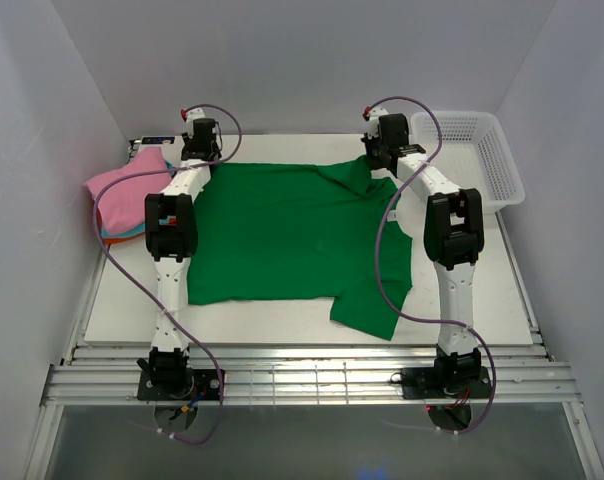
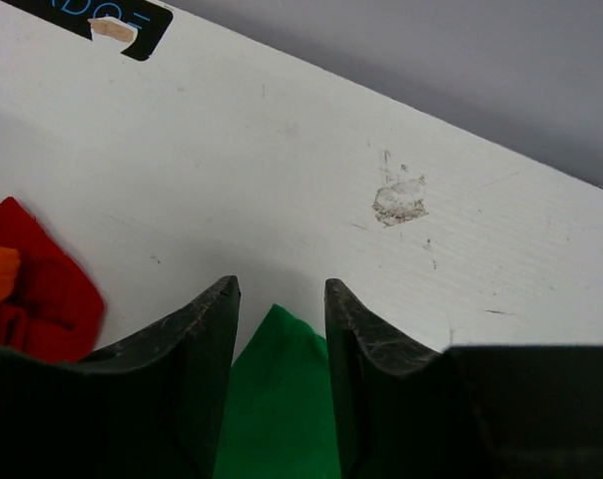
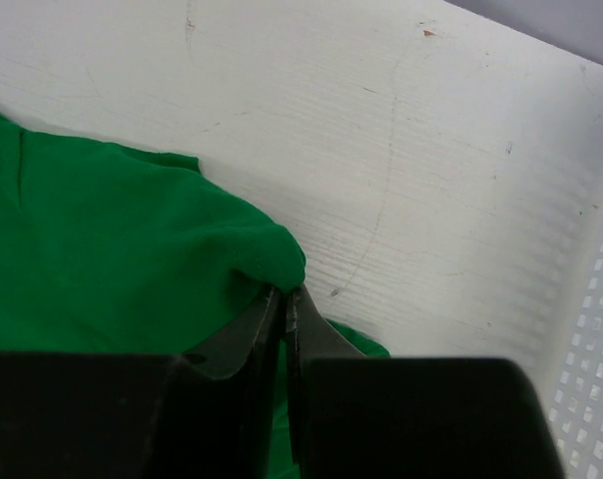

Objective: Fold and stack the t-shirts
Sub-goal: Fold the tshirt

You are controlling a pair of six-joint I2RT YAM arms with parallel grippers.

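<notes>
Right claw (image 3: pixel 285 291): jaws closed, pinching a raised fold of the green shirt (image 1: pixel 282 230). In the right wrist view the fold sits at centre, with bare white table above it and the basket (image 1: pixel 502 170) wall at the right edge.

Left claw (image 2: pixel 280 287): fingers (image 2: pixel 202 339) are seen standing apart. A pointed corner of green cloth lies in the gap, with bare table showing on either side of its tip. No pinch is seen. Red-orange cloth (image 2: pixel 37 289) is noted at the left edge of that view. A black label (image 2: pixel 102 20) sits at upper left and a scuff (image 2: pixel 399 200) right of centre.

Surface: a flat white table (image 1: pixel 282 320), lightly scratched and marked. A metal rail (image 1: pixel 302 385) runs across the lower frame and carries both arm bases. The space is enclosed by plain white walls at left, right and back.

Green shirt: spread flat at the centre of the top view, between the two arms. Its long axis runs left to right. The straight edge lies at the left, under the left arm. The sleeved end lies at the right, with one sleeve pointing toward lower right. The upper right part is bunched up at the right claw.

Pile (image 1: pixel 127 185): folded shirts at the left edge, pink on top, with teal and orange edges showing beneath. It lies just beside the green shirt.

The basket stands at upper right, apart from the shirt.
</notes>
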